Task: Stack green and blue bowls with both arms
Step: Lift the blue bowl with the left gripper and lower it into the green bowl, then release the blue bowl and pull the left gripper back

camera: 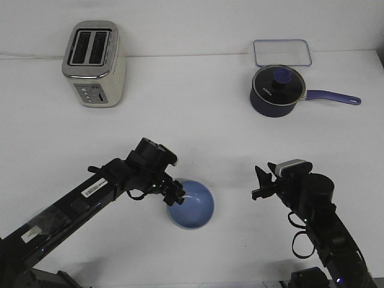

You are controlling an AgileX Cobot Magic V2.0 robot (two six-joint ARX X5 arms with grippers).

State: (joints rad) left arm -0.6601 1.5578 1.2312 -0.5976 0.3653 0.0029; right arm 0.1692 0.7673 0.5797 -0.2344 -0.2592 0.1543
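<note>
Blue bowl (191, 206) (left gripper (176, 193) on rim)

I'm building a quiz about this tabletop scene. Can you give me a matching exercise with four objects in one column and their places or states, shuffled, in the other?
Things:
1. toaster
2. saucepan
3. blue bowl
4. clear container

Places or states:
A. at the table's back edge, just behind the lidded pot
B. far left of the table, slots facing up
C. near the middle front, with the left gripper at its rim
D. far right, lid on, purple handle pointing right

Pairs: 1-B, 2-D, 3-C, 4-A
</note>
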